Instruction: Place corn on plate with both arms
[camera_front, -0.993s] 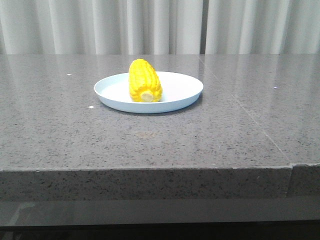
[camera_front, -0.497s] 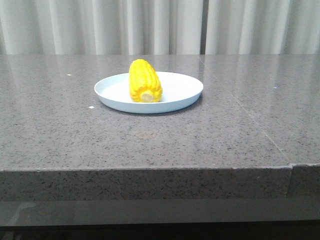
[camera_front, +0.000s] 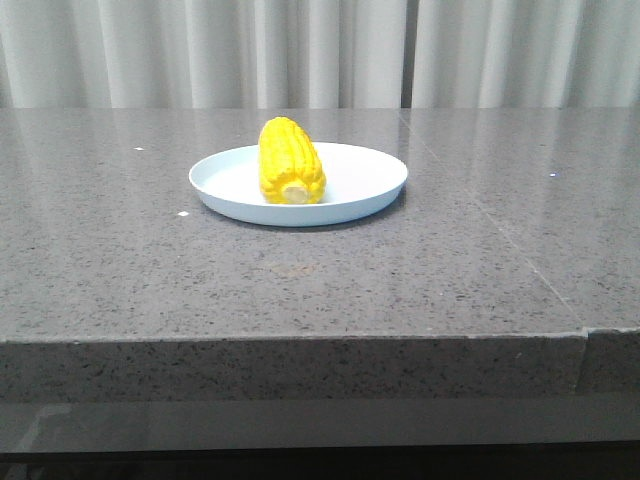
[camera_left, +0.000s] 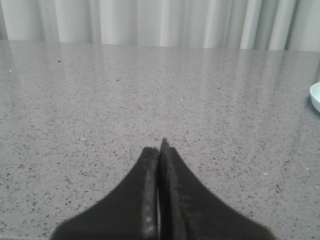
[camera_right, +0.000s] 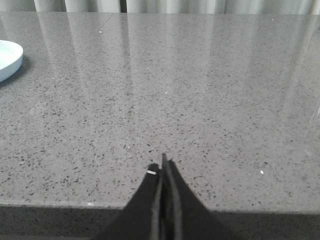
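Note:
The yellow corn (camera_front: 291, 162) lies on the pale blue-white plate (camera_front: 365, 180) in the middle of the grey table, its beige stub end toward the camera. Neither arm shows in the front view. In the left wrist view my left gripper (camera_left: 159, 149) is shut and empty over bare table, far from the plate, whose rim (camera_left: 315, 97) just shows at the frame edge. In the right wrist view my right gripper (camera_right: 162, 165) is shut and empty near the table's front edge, with the plate's rim (camera_right: 10, 59) off to the side.
The grey speckled stone table (camera_front: 150, 260) has a front edge (camera_front: 300, 340) and a seam at the right (camera_front: 583, 335). Pale curtains (camera_front: 320, 50) hang behind it.

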